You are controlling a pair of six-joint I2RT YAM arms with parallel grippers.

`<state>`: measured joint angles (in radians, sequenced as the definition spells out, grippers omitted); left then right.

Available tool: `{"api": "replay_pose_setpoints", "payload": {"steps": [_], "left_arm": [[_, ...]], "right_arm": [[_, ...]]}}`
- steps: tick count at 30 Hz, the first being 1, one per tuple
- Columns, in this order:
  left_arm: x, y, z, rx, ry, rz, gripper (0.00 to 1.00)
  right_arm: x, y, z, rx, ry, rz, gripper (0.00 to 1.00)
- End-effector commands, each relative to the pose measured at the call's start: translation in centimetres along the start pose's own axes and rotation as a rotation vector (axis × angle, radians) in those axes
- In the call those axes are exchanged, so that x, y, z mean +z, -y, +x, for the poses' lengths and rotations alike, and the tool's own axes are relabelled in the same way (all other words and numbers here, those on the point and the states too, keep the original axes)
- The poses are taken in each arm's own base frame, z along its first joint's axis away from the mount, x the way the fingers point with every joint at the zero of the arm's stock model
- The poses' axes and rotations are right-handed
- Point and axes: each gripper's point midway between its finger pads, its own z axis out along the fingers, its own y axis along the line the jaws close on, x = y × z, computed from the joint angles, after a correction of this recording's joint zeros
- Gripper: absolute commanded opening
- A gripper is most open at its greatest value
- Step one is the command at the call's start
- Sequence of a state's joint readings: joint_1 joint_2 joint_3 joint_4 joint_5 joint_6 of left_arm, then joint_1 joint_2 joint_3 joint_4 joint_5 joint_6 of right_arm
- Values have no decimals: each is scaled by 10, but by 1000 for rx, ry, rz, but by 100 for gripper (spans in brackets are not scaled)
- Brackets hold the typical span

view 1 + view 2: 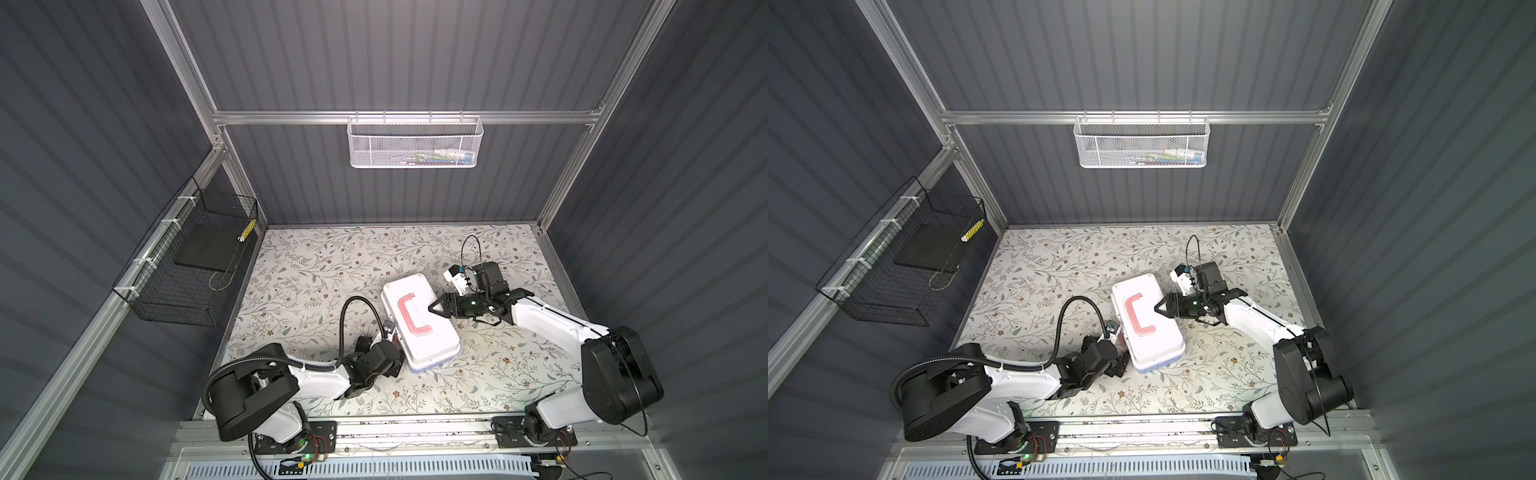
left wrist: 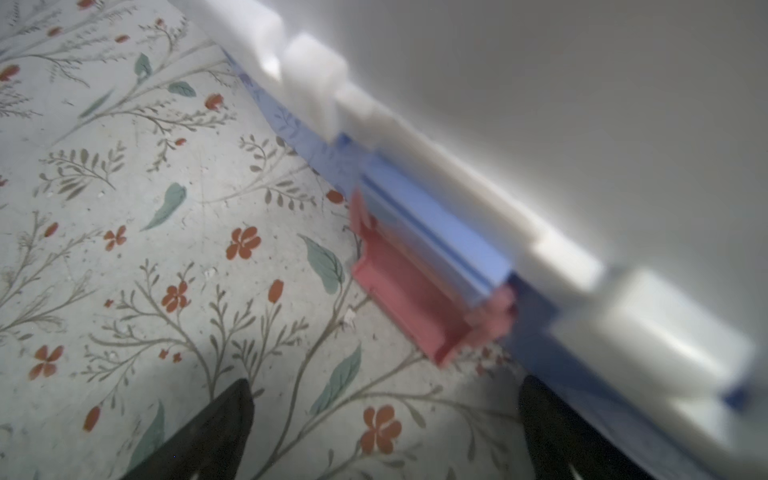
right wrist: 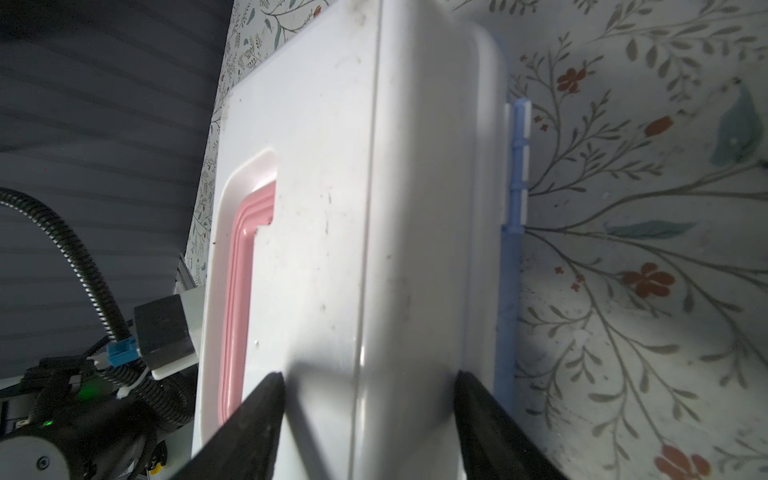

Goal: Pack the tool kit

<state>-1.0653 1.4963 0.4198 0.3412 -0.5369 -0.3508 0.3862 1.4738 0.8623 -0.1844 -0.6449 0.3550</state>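
The small rectangular plastic tool kit box (image 1: 434, 345), with a white lid and a light-blue base, lies flat on the floral-patterned table top (image 1: 311, 270). Its lid is down and its pink C-shaped handle (image 1: 406, 316) is folded into its recess. No loose tools show around the box, so the packing looks done and the step in hand seems to be fastening it. The pink plastic latch (image 2: 407, 299) on the box's front wall hangs outward and down from the blue base (image 2: 436, 232), not snapped onto the lid. The left gripper (image 2: 386, 380) sits low just in front of that latch, jaws wide and empty. The right gripper (image 3: 369, 378) is at the box's opposite, hinge-side edge, part-closed on it: one finger on the lid top, the other against the side wall by the blue hinge (image 3: 517, 166). It is apparently steadying the box. Next, the left fingers likely need to get under the latch and swing it up until it catches, without pushing the box away. No brand, label or writing can be read on the box.
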Motion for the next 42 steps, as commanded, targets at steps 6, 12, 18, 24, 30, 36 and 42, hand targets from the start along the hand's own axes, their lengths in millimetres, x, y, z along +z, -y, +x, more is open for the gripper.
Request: {"api": "replay_pose_setpoints", "payload": {"steps": [6,12,18,24,30,36,42], "left_arm": [[-5,-37,-9,-19,39,-221,100],[-21,-52,-14,-38,60,-265,100],[-27,-55,-19,-62,89,-266,100],[-27,-51,-31,-79,130,-247,98],[-34,-40,-50,-156,188,-158,94],[-37,-32,-57,-278,188,-57,92],[-28,-25,-52,-362,127,25,91]], "right_arm": [[-2,-7,13,-7,-37,-26,66],[0,-8,12,-2,-35,-38,66],[2,-8,11,2,-36,-45,66],[1,-9,12,0,-34,-45,66],[2,-9,11,2,-31,-49,66],[4,-8,13,8,-33,-57,66],[6,-7,15,11,-37,-62,66]]}}
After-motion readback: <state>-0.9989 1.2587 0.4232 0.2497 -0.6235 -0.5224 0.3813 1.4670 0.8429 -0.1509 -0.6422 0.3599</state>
